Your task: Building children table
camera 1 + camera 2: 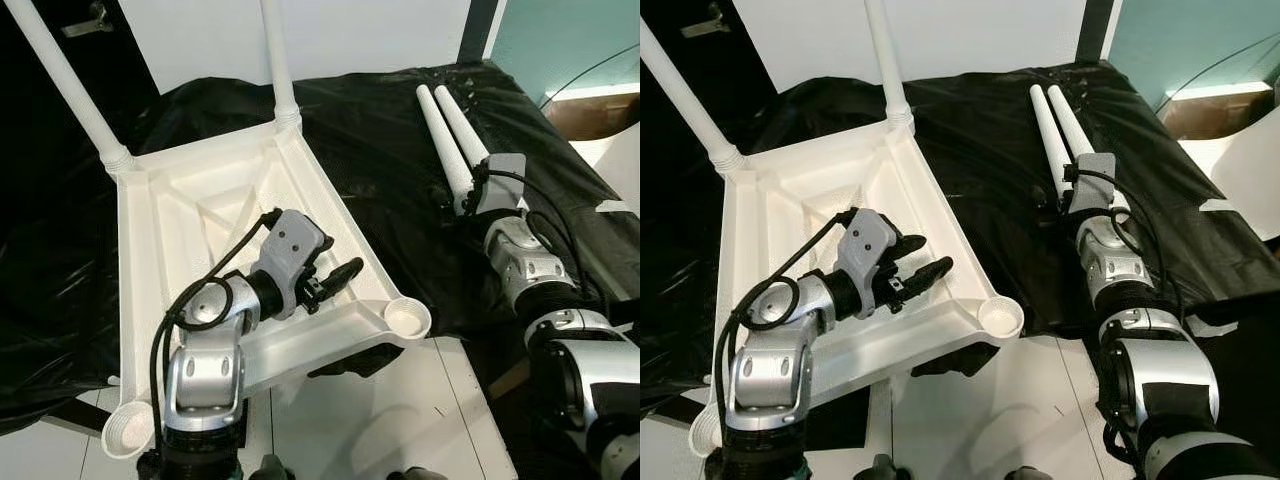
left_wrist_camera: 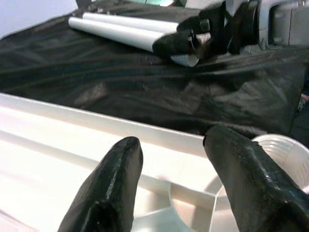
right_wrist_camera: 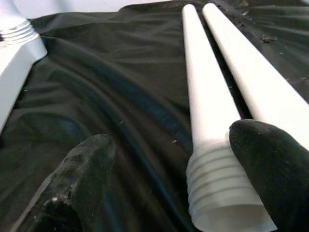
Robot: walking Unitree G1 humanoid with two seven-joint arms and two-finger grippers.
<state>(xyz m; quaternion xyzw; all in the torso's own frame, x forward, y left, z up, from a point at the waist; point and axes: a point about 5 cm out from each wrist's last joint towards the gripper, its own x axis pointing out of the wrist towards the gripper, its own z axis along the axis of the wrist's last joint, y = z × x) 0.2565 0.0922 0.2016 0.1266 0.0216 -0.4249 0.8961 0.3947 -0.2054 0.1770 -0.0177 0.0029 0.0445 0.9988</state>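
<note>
Leg pickup: the upturned tabletop [image 1: 190,215], two legs fitted, lies on the black-draped surface [image 1: 380,140] under the wide-open left gripper [image 1: 915,272], while the right gripper [image 3: 178,188], also wide, straddles one loose leg [image 3: 205,116] that it must next clamp and carry to the empty socket [image 1: 408,317].

tabletop [image 1: 190,230]: upturned, two fitted legs [image 1: 60,80] stand at its far corners, blocking passage there | near socket [image 1: 408,318]: open, left gripper [image 1: 335,280] beside it | black sheet [image 1: 370,150]: bare between tabletop and loose legs [image 1: 450,140] | right gripper [image 3: 183,164]: straddles nearer loose leg's threaded end, second leg alongside
</note>
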